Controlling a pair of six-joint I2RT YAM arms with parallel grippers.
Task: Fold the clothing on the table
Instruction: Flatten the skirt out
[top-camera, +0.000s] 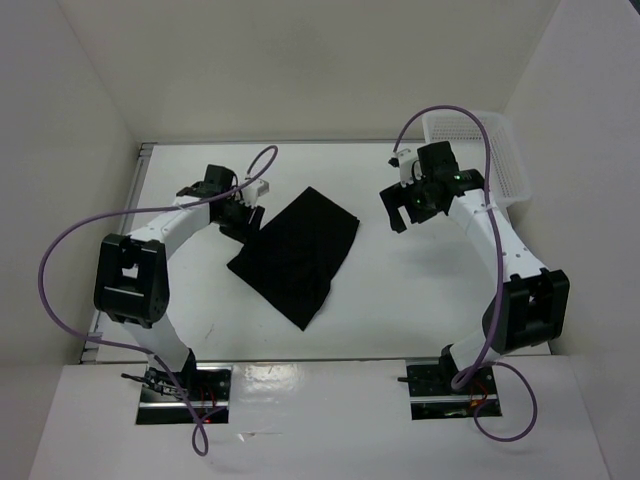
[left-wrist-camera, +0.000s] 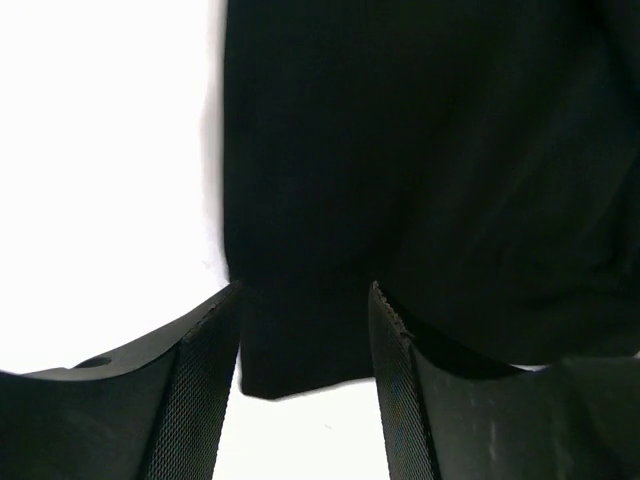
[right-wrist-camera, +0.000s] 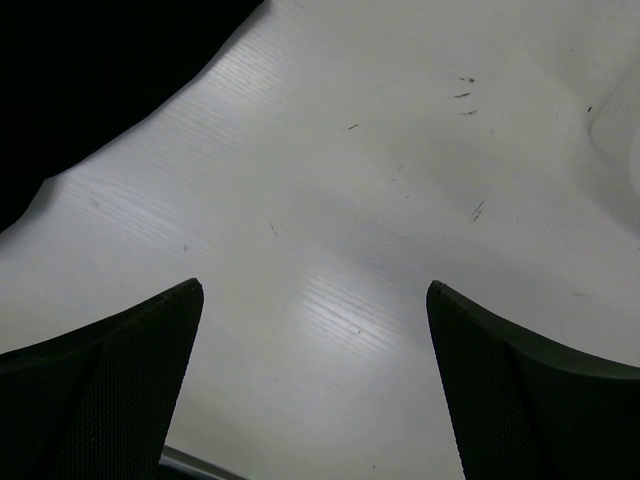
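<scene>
The table (top-camera: 400, 310) takes up most of my overhead view, white and bare enough that anything dark on it reads clearly. The clothing (top-camera: 297, 255) lies on it between the two arms, nearer the left one, spread flat and turned so that its corners point diagonally. I judge that angle is why each arm can come at a corner instead of a long edge. The white mesh basket (top-camera: 490, 150) sits at the far right corner, well apart from the fabric, and seems to play no part in the fold.

The left gripper (top-camera: 238, 218) hovers a little above the garment near its left corner. In its own wrist view the left gripper's (left-wrist-camera: 305, 300) jaws stand part-way apart with a corner tab of the black cloth showing through the gap between them. The pads are above the fabric, neither biting nor straddling it. The placement suits a pinch on that corner to carry it across.

The right gripper (top-camera: 400, 205) hangs beside the cloth's right edge, apart from it, jaws wide and holding nothing, only bare tabletop between them
</scene>
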